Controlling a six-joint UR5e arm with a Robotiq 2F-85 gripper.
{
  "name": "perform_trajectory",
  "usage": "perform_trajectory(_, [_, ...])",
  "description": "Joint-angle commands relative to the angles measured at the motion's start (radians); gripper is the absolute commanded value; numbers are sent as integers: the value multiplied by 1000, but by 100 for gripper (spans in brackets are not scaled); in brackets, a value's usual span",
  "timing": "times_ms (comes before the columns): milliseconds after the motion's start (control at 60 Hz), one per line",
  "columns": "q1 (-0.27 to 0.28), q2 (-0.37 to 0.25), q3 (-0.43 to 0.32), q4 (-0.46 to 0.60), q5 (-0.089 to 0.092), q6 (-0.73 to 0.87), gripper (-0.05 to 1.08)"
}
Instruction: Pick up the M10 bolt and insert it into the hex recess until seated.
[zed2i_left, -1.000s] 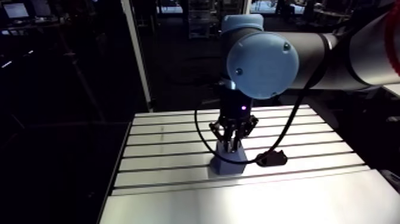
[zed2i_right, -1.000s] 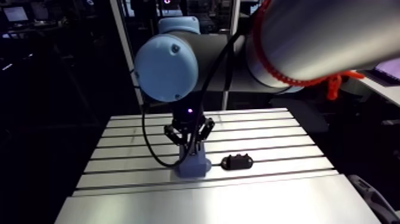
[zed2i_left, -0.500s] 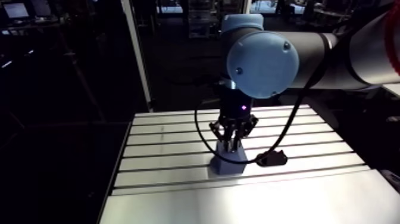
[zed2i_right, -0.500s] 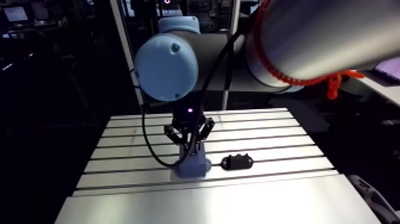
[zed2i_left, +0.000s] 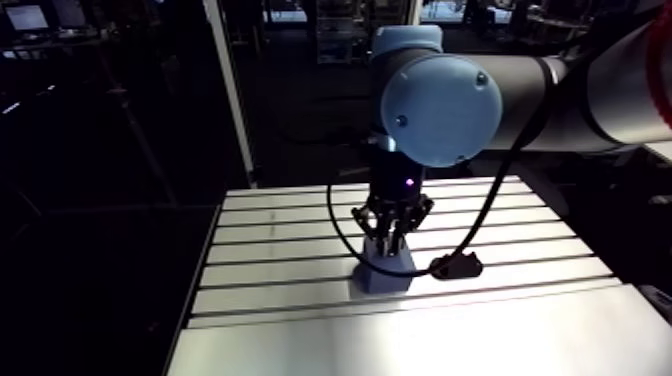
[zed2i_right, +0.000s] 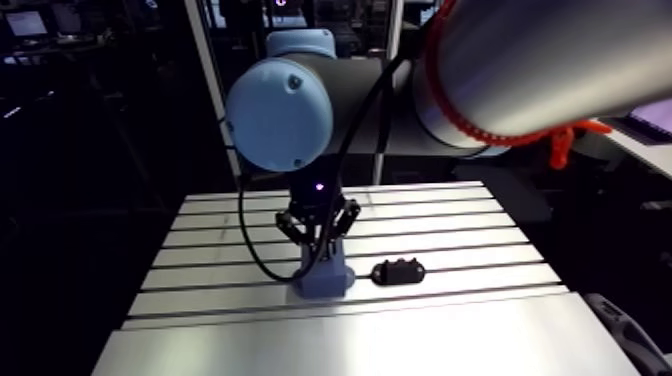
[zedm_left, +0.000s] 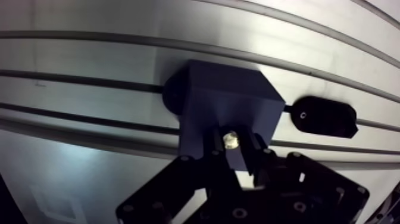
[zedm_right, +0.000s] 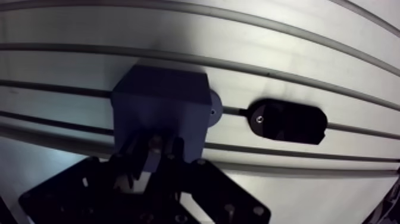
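Nothing is seen to have moved since the earlier pictures: the gripper (zedm_left: 231, 154) is still held right over the blue block (zedm_left: 229, 101). In the wrist view the bolt (zedm_left: 230, 140) is pinched between the two fingers, which are almost closed around it. Its shiny end is seen just above the block's near edge. Whether it touches the block cannot be told. A black part (zedm_left: 324, 116) is lying beside the block on the slotted table (zedm_left: 89, 65).

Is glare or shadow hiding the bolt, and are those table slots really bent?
Wrist view: bolt tip glints, visible in the claw; blue block beneath looks dark; table slots only curve from the wide lens. Arm view: strong glare on the table's near end.
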Motion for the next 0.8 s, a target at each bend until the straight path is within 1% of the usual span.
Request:
perform_trajectory(17, [0,-1,-1,0,0,0,69])
perform_trajectory(350, [-1,-3,-1,5,0,0,72])
perform_trajectory(400, [0,-4,-2,6,0,-1,75])
perform_trajectory(800, [3,-9,-7,22,0,-7,77])
